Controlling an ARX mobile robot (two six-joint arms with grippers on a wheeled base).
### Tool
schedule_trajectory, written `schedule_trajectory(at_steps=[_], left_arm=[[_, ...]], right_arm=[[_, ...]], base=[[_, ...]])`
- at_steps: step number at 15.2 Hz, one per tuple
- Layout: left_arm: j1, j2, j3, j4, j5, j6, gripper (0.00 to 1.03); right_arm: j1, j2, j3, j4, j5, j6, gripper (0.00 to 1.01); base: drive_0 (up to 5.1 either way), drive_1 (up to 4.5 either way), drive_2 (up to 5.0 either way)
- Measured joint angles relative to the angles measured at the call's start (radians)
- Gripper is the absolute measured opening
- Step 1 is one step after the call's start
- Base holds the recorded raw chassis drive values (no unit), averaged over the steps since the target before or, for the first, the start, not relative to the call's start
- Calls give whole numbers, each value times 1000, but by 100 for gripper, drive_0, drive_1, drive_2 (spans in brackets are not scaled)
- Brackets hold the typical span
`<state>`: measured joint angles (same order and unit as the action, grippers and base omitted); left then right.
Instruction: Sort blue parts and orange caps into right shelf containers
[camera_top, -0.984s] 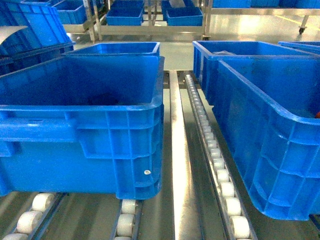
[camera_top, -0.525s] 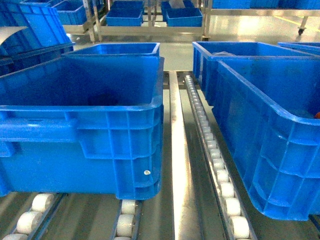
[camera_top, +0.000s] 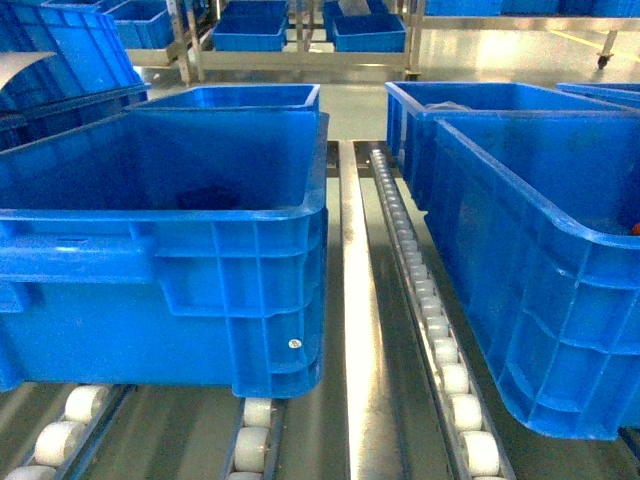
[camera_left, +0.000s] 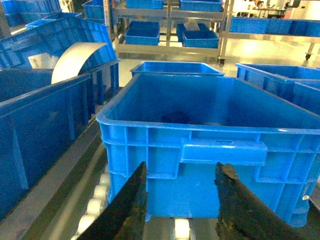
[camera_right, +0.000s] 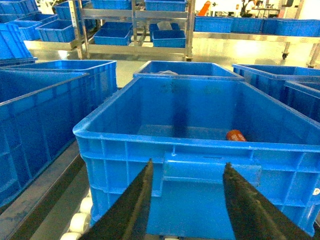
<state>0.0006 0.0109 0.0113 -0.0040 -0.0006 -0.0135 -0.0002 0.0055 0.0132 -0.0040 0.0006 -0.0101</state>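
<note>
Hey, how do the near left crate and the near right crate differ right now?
The left crate shows something dark on its floor; the right crate holds an orange cap. The left crate faces the head camera squarely; the right crate is cut off by the frame edge. Both are bright blue, ribbed, open-topped, resting on white rollers.

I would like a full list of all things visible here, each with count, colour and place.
Crates: four near on the roller lanes, blue, two left and two right; more on racks behind.
Cap: one, orange, inside the near right crate.
Rollers: rows, white, under and between the crates.
Racks: metal, grey, far back.
Sheet: one, white, curved, on the far-left crates.
Left claw: dark, open, before the left crate.
Right claw: dark, open, before the right crate.
</note>
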Motion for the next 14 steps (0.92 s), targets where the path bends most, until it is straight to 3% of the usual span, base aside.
schedule_trajectory(at_steps=[4, 6, 14], left_arm=[[0, 0, 0, 0, 0, 0, 80], [0, 0, 0, 0, 0, 0, 98], [0, 0, 0, 0, 0, 2, 98]], right_arm=[[0, 0, 0, 0, 0, 0, 85], [0, 0, 0, 0, 0, 2, 100], [0, 0, 0, 0, 0, 2, 98]], base=[[0, 0, 0], [0, 0, 0], [0, 0, 0]])
